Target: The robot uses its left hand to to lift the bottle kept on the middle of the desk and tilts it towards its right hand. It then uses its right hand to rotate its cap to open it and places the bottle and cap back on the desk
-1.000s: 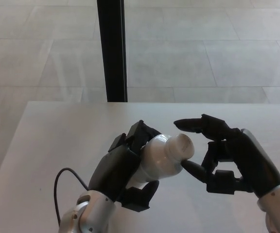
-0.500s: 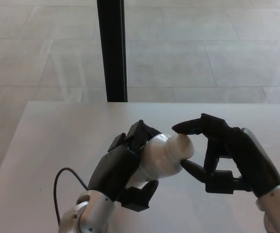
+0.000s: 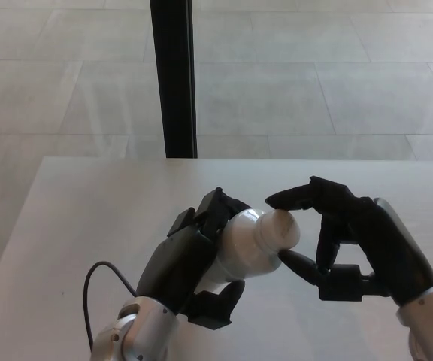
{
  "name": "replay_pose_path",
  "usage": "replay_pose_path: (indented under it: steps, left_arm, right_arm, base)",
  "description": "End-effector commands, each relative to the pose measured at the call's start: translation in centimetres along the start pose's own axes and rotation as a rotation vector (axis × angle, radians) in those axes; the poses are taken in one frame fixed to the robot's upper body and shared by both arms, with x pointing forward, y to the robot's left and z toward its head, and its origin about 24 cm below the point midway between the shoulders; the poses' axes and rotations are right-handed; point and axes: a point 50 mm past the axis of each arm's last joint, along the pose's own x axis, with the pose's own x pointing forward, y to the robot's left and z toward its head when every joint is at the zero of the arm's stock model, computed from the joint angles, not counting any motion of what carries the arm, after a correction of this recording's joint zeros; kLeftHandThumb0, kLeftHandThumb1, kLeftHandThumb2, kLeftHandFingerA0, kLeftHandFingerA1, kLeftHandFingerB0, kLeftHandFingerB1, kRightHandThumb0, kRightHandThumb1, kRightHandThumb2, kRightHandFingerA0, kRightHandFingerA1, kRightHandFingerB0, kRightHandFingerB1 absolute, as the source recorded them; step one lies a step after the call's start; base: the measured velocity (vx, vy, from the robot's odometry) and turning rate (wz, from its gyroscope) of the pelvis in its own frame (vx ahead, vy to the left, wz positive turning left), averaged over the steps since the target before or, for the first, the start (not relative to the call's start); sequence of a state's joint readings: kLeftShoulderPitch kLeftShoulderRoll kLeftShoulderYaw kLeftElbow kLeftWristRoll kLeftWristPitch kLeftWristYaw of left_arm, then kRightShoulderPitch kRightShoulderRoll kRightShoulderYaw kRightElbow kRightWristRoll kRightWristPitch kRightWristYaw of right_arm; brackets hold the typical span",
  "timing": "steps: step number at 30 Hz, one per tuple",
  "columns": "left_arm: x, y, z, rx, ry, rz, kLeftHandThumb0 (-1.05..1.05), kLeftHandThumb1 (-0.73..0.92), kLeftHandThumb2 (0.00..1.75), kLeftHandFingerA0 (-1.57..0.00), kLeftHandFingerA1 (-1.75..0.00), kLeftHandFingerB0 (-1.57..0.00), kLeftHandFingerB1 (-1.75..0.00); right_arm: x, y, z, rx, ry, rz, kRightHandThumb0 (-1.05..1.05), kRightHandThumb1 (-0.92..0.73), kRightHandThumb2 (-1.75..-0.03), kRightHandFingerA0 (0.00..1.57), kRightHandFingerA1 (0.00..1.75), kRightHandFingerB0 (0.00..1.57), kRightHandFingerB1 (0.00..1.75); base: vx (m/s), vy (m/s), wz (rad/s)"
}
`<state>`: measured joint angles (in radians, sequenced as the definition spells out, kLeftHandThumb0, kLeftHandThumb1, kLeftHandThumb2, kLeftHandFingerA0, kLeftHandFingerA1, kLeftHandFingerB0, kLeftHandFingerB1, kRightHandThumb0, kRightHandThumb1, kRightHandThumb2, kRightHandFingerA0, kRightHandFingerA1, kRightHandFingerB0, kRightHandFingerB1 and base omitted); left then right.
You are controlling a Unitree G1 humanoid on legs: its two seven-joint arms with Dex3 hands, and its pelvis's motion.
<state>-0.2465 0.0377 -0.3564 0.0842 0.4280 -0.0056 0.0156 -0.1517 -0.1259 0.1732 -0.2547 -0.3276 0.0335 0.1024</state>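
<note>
one smooth white plastic bottle [image 3: 243, 244] is the landmark here, held off the pale matte desk [image 3: 74, 226] above its middle and tilted so that its neck points toward the robot's right side. one white round cap [image 3: 283, 228] sits on that neck, at the bottle's right end.

two black hands are in view. the left hand [image 3: 190, 259] wraps the bottle's body from the left and from below, its thick fingers curled over the top of the bottle and its thumb tucked under it, so the bottle is clamped in the grip. the right hand [image 3: 344, 237] is just right of the bottle: one fingertip rests on top of the cap and the thumb tip presses at the cap's lower edge, pinching the cap between them; the remaining finger is hard to make out behind these.

one thin black cable [image 3: 96, 274] loops to the left of the bottle, near the left wrist. one dark vertical post [image 3: 173, 75] stands beyond the bottle, past the far edge of the desk, against a pale tiled floor [image 3: 314, 75].
</note>
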Motion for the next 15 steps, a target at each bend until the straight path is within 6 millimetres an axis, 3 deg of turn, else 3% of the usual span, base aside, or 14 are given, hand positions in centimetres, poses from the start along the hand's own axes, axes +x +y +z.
replay_pose_path:
  steps: [1, 3, 7, 13, 15]
  left_arm:
    - [-0.3, -0.1, -0.3, 0.002, 0.006, -0.009, 0.1, 0.53, 1.31, -0.9, -1.75, -0.8, -1.63]
    - [-0.3, -0.1, -0.3, 0.002, 0.006, -0.008, 0.09, 0.53, 1.31, -0.91, -1.75, -0.81, -1.63]
    - [-0.3, -0.1, -0.4, 0.003, 0.005, -0.008, 0.08, 0.52, 1.36, -0.93, -1.75, -0.81, -1.64]
    - [-0.3, 0.0, -0.5, -0.004, 0.026, -0.019, 0.08, 0.54, 1.29, -0.89, -1.75, -0.78, -1.65]
    - [-0.3, 0.2, -0.5, 0.01, 0.027, -0.013, 0.11, 0.52, 1.3, -0.88, -1.75, -0.81, -1.56]
  right_arm:
    - [0.5, -1.1, 1.0, -0.107, -0.024, -0.03, -0.26, -0.59, -0.84, 1.0, 1.73, 0.9, 0.89]
    - [0.6, -1.3, 1.2, -0.12, -0.042, -0.025, -0.29, -0.59, -0.85, 0.96, 1.75, 0.91, 0.9]
    - [0.9, -1.7, 1.6, -0.171, -0.078, -0.003, -0.27, -0.59, -0.87, 1.04, 1.74, 0.92, 0.92]
    - [1.0, -1.8, 2.1, -0.219, -0.118, 0.032, -0.31, -0.56, -0.88, 1.02, 1.72, 0.93, 0.88]
    - [1.0, -1.7, 2.3, -0.248, -0.131, 0.055, -0.33, -0.54, -0.87, 1.02, 1.69, 0.93, 0.84]
  base:
    - [0.0, 0.0, 0.0]
    - [0.0, 0.0, 0.0]
    - [0.0, 0.0, 0.0]
    - [0.0, 0.0, 0.0]
    - [0.0, 0.0, 0.0]
